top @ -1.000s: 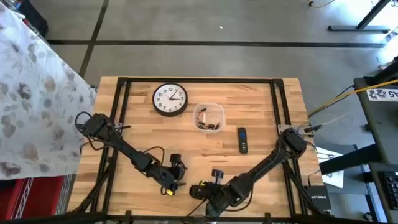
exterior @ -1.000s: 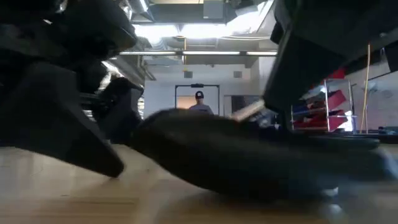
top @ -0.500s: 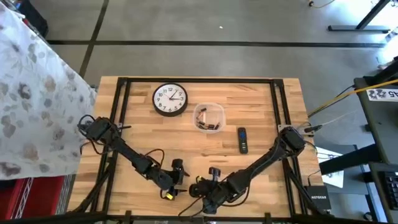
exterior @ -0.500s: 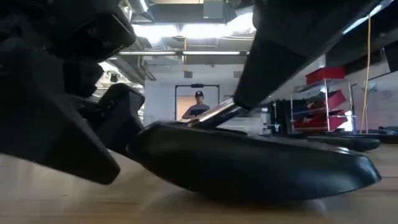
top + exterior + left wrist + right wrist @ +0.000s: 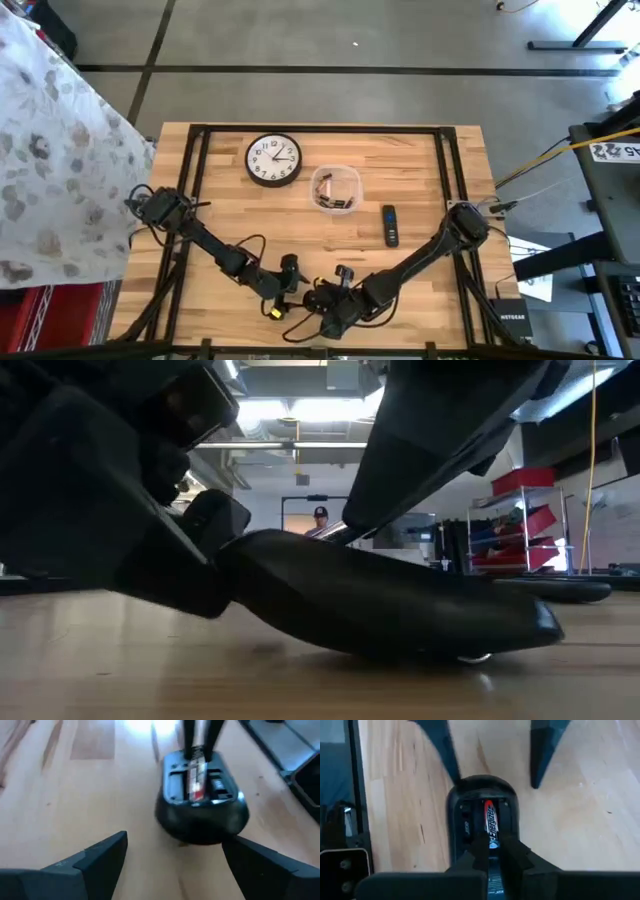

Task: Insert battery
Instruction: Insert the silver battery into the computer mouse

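Floor (image 5: 330,95): grey concrete, marked with dark lines. Desk (image 5: 420,165): light wooden planks, edged by a black metal frame. A leaf-patterned white cloth (image 5: 50,160) hangs at one side; a grey unit (image 5: 610,200) with a yellow cable (image 5: 535,160) stands at the other. Low view: bright ceiling lights (image 5: 290,410), exposed ducting, a lit doorway (image 5: 310,520) with a person (image 5: 320,522) standing in it, shelving holding red bins (image 5: 520,525).

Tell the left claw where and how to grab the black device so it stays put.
Grip the black device across its two long sides, at the rounded end nearest the open left claw, approaching level along the table. That leaves the battery compartment clear.
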Motion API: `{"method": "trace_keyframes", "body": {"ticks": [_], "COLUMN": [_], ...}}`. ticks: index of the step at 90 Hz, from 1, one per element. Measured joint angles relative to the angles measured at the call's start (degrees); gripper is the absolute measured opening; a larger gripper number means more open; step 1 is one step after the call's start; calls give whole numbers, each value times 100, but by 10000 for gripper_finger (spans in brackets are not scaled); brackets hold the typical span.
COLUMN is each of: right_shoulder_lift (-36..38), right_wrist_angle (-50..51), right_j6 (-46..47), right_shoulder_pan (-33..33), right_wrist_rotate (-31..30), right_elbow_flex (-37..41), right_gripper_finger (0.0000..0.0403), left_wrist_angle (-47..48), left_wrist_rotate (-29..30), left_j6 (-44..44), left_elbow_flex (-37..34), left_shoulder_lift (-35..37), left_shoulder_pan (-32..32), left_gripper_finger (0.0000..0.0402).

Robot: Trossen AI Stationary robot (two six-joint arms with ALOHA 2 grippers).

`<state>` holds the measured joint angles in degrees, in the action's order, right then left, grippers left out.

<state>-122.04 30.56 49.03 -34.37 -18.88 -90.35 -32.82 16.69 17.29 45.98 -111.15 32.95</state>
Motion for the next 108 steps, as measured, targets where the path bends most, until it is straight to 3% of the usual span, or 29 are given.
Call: {"method": "trace_keyframes", "body": {"ticks": [37,108], "right_shoulder_lift": [0,-303], "right_wrist_angle": [383,-122], "right_j6": [460,470], "right_shoulder_pan": [28,313], "right_wrist_rotate": [319,233], "right_elbow_flex": [-2,-24], "right_gripper_finger": [0,1], "left_wrist_angle": [0,-81], "left_wrist_rotate": [6,-18], "left_j6": [-82,-246], "left_elbow_flex": [0,0], "left_shoulder_lift": [-2,-2], "left_shoulder_pan": [0,-168], "left_gripper_finger": [314,314]}}
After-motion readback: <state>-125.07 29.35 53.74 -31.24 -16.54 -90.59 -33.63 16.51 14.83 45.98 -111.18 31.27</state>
